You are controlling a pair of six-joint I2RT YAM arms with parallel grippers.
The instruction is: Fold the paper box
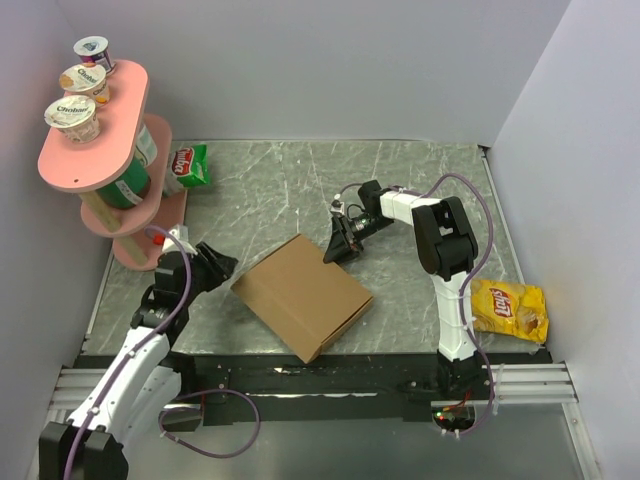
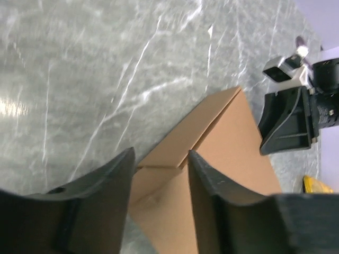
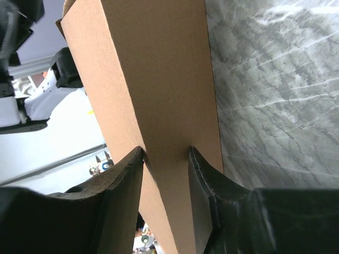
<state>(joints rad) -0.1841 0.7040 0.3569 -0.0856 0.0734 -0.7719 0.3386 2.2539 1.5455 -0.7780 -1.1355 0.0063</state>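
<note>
Right jaws grip paper box (image 3: 159,79) edge.

My grey marbled desk (image 1: 420,180) carries the brown paper box (image 1: 303,295) near its middle. A pink three-tier stand (image 1: 135,250) stands at my far left with a green snack bag (image 1: 189,165) beside it. A yellow chip bag (image 1: 510,309) lies at the right edge.

The top view looks down from high behind the 6 o'clock edge of the bench (image 1: 420,190), taking in all of it. Both wrist views sit low, very near the paper box (image 1: 300,295), the left facing 3 o'clock, the right 8 o'clock. All three share that paper box.
</note>
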